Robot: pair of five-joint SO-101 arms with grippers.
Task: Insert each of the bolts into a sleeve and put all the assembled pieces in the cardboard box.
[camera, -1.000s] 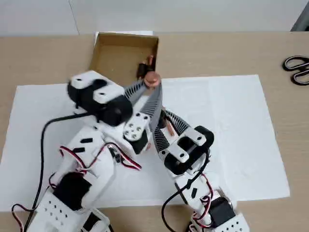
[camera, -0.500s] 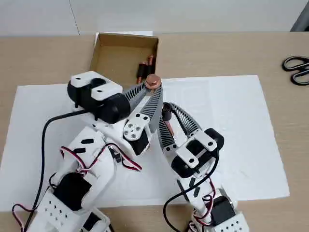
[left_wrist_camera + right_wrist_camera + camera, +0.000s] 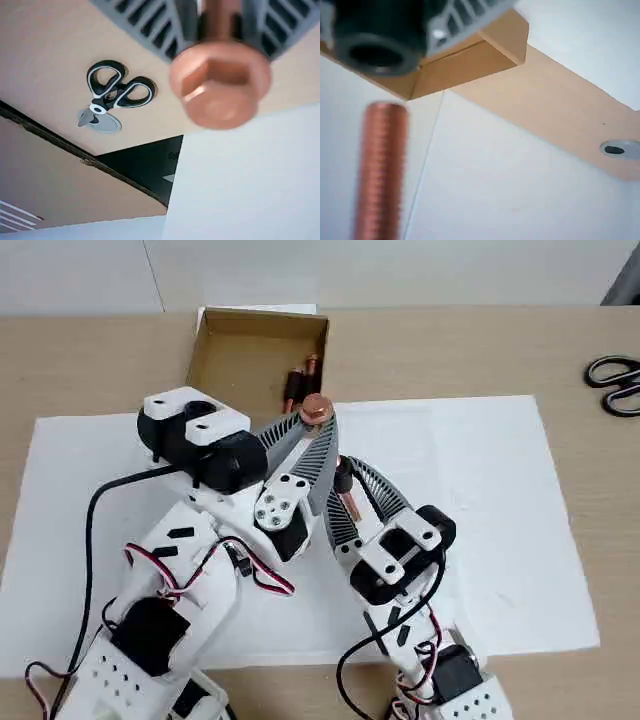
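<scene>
My left gripper (image 3: 316, 422) is shut on a copper bolt (image 3: 317, 407), held above the white paper with its hex head (image 3: 220, 82) up between the ribbed fingers (image 3: 145, 20). My right gripper (image 3: 342, 480) is shut on a black sleeve (image 3: 376, 49), close beside the left one. The bolt's threaded shaft (image 3: 380, 170) ends just short of the sleeve's open mouth, with a small gap between them. The cardboard box (image 3: 230, 360) stands at the back left of the table and holds assembled pieces (image 3: 300, 380) in its right corner.
A large white paper sheet (image 3: 480, 500) covers the middle of the wooden table. Black-handled scissors (image 3: 615, 380) lie at the far right edge. The box's corner (image 3: 505, 35) lies just beyond the sleeve in the right wrist view.
The right arm shifted slightly to the right, then came back a little toward the left gripper. The left arm with the bolt shifted only slightly.
</scene>
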